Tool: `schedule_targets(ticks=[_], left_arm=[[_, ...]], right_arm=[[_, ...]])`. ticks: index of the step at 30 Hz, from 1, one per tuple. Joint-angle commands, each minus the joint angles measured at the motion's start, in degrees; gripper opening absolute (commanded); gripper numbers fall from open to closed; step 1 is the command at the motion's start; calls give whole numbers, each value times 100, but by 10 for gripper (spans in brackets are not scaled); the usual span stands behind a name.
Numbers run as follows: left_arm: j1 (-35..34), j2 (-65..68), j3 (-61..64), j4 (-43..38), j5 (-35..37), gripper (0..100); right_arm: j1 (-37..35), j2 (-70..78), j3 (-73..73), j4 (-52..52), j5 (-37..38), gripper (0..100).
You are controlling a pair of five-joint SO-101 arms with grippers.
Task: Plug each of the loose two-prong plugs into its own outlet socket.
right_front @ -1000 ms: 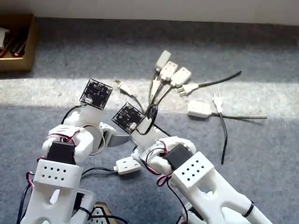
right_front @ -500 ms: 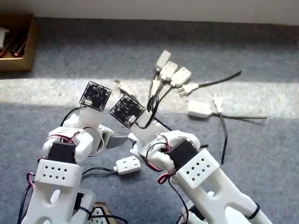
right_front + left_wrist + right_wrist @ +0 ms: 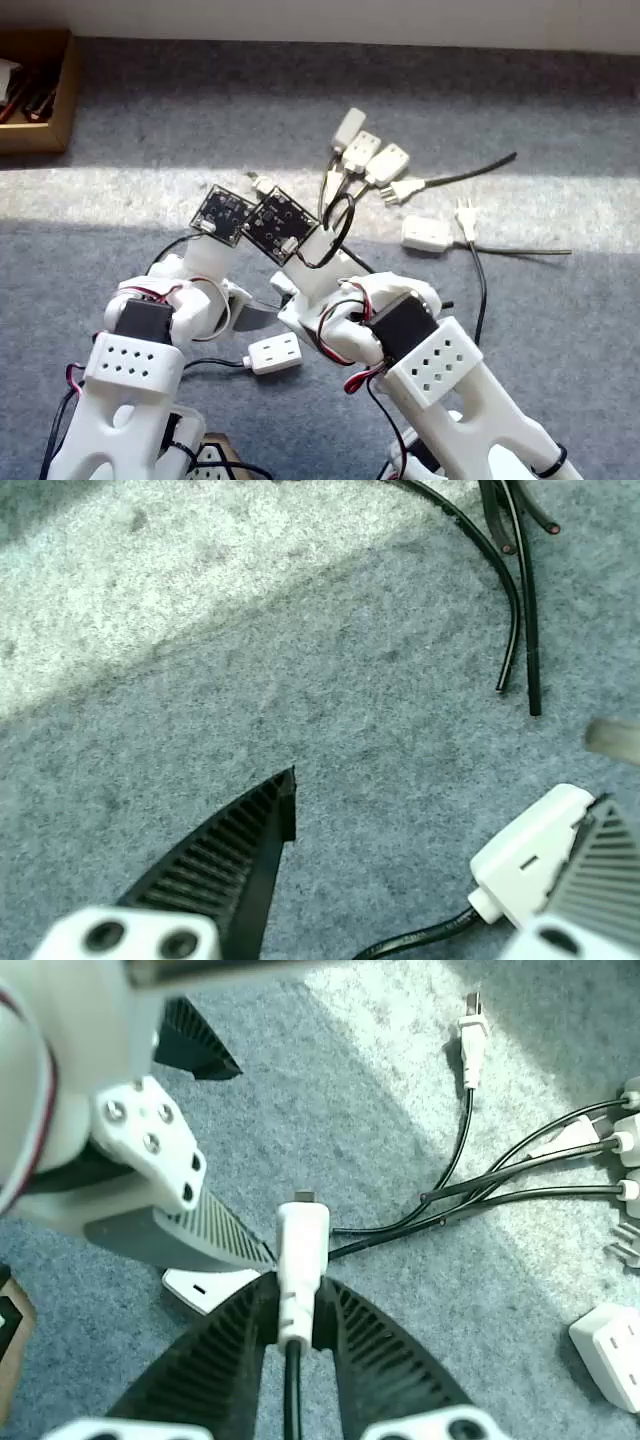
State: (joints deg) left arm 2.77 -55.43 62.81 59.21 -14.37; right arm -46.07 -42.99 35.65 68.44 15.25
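right gripper (image 3: 298, 1288): jaws clamped on a white two-prong plug (image 3: 302, 1235), gripped at the body near its cord end, prongs pointing away from the wrist, over the grey carpet (image 3: 330, 1100). left gripper (image 3: 445, 795): jaws spread wide, nothing between them. a white outlet socket (image 3: 528, 850) with a black cord lies on the carpet, below the ribbed grey finger (image 3: 600, 865). in the right wrist view the held plug sits just beside that grey finger, with the socket under it. high view: second white socket (image 3: 427, 234) lies well apart on the right arm's side, a loose plug (image 3: 465, 214) just beside it. cluster of white connectors (image 3: 362, 150) on black cords lies farther out from the arms.
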Motion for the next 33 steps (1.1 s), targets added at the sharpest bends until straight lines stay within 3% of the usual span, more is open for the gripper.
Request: schedule_targets(ticks=[1,5,16,27,33], left_arm=[[-655,-66,-330,-290,-53,421],[-927,-66,-338,-431,-18,421],[-110,-75,-374,-440,220,421],[-13,-75,-752,-800,492,421],[884,-66,-497,-492,475,421]], right_arm=[[207,-4,-180,356,-18,6],[312,-13,31,514,-26,6],[277,-13,57,470,-44,6],[171,-13,75,470,-62,6],[-31,-4,48,295,-70,6]])
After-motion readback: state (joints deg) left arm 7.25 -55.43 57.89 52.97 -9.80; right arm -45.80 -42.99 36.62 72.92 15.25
